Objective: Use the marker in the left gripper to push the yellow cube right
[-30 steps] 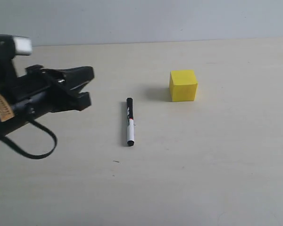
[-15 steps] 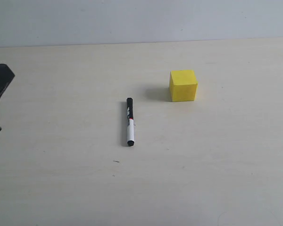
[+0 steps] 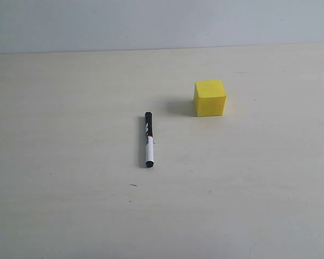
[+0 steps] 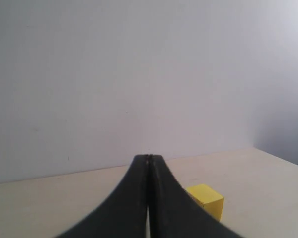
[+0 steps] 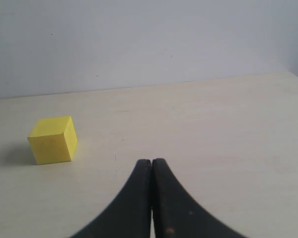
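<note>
The marker [image 3: 148,139] lies flat on the pale table [image 3: 70,210], black cap end away from the camera, white barrel nearer, held by nothing. Up and to its right sits the yellow cube [image 3: 209,97], also seen as a yellow cube [image 4: 205,199] in the left wrist view and a yellow cube [image 5: 53,139] in the right wrist view. My left gripper [image 4: 149,157] is shut with nothing between its jaws; only a black sliver shows at the exterior view's left edge. My right gripper [image 5: 151,161] is shut and empty, out of the exterior view.
A plain pale wall [image 3: 162,24] rises behind the table's far edge. A small dark fleck [image 3: 133,185] marks the tabletop below the marker.
My left arm has drawn back to the left, from beside the marker to almost out of the exterior view. The marker and the cube have not moved.
</note>
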